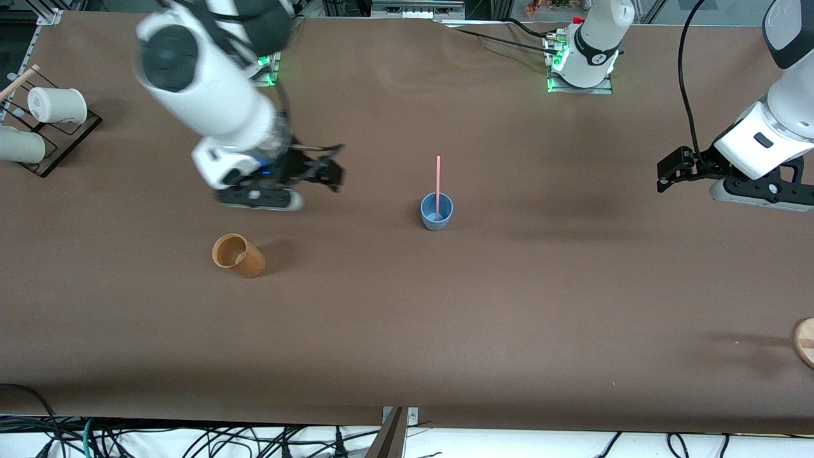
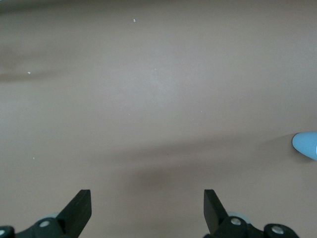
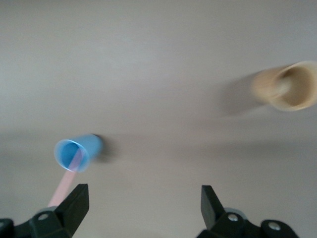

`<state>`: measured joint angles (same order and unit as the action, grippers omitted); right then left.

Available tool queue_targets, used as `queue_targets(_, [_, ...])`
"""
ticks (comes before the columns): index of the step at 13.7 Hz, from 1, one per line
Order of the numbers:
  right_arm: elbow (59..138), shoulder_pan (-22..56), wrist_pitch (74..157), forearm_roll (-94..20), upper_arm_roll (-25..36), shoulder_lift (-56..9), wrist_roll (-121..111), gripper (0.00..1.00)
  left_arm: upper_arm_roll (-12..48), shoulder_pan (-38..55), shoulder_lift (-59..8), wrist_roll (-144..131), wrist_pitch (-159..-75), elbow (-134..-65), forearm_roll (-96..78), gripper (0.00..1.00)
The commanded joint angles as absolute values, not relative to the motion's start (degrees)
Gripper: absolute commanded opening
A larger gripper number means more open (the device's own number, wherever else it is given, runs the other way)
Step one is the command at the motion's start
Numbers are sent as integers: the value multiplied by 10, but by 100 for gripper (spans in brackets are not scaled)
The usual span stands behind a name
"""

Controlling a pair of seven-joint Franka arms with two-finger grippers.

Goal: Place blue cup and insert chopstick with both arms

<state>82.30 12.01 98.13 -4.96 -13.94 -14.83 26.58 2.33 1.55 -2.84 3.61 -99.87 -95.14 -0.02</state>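
The blue cup [image 1: 436, 212] stands upright in the middle of the table with the pink chopstick [image 1: 437, 181] standing in it. In the right wrist view the blue cup [image 3: 75, 152] holds the chopstick [image 3: 63, 185]. A sliver of the cup shows at the edge of the left wrist view [image 2: 306, 144]. My right gripper [image 1: 331, 166] is open and empty, in the air toward the right arm's end of the table, apart from the cup. My left gripper [image 1: 671, 172] is open and empty, in the air toward the left arm's end.
An orange-brown cup [image 1: 238, 255] stands upright on the table nearer the front camera than the right gripper; it also shows in the right wrist view [image 3: 290, 85]. A rack with white cups [image 1: 48, 121] stands at the right arm's end. A wooden object [image 1: 805, 341] sits at the left arm's end.
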Motion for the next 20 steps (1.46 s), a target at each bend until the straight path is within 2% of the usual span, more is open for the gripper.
queue_targets(1, [867, 42, 929, -47, -130, -73, 82, 100, 22, 17, -23, 35, -995, -955, -11, 100])
queue_targets(3, [867, 37, 902, -46, -82, -53, -1, 100, 23, 17, -23, 34, -995, -955, -11, 100])
queue_targets(5, [866, 37, 897, -31, -59, -46, -54, 100, 24, 17, -22, 34, -995, -955, -11, 100])
queue_targets(20, [881, 37, 898, -22, -58, -28, -56, 100, 23, 16, -23, 36, -987, -956, -11, 100])
